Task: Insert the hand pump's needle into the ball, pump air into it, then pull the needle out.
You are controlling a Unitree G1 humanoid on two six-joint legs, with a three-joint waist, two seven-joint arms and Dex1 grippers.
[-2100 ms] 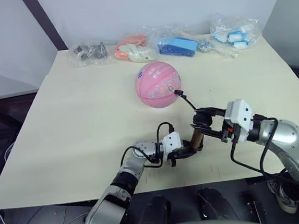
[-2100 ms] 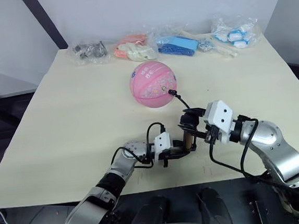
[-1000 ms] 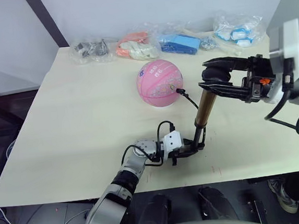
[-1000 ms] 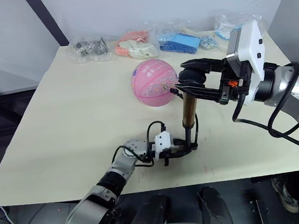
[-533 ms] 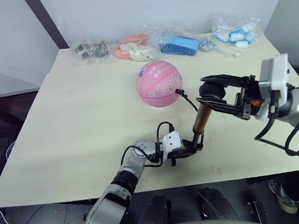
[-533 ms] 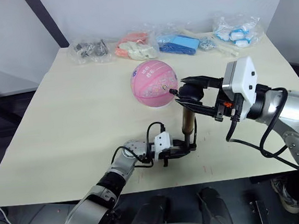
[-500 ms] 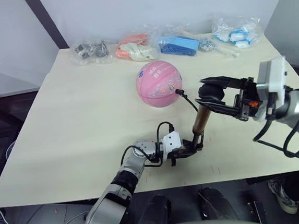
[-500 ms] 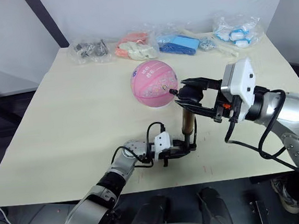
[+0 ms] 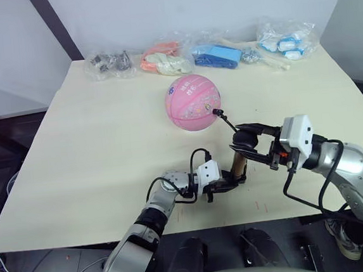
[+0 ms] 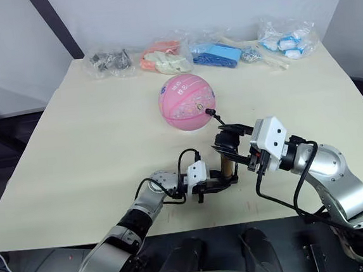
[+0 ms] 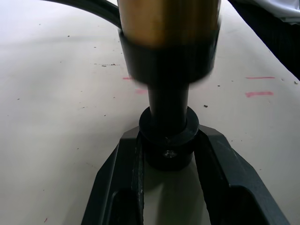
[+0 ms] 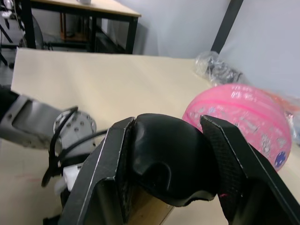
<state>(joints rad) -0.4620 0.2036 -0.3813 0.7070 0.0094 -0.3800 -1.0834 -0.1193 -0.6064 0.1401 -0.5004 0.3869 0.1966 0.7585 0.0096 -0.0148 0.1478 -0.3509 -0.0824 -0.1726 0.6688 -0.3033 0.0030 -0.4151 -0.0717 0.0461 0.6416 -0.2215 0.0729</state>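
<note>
Near table edge, right gripper lower, hand pump seemingly compressed

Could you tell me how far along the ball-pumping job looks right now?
Done: the needle sits at the ball, apparently inserted. In hand: pumping. The left gripper clamps the hand pump at its base on the table; the right gripper grips the handle, pushed low. Left: finish pumping and pull the needle out.
</note>
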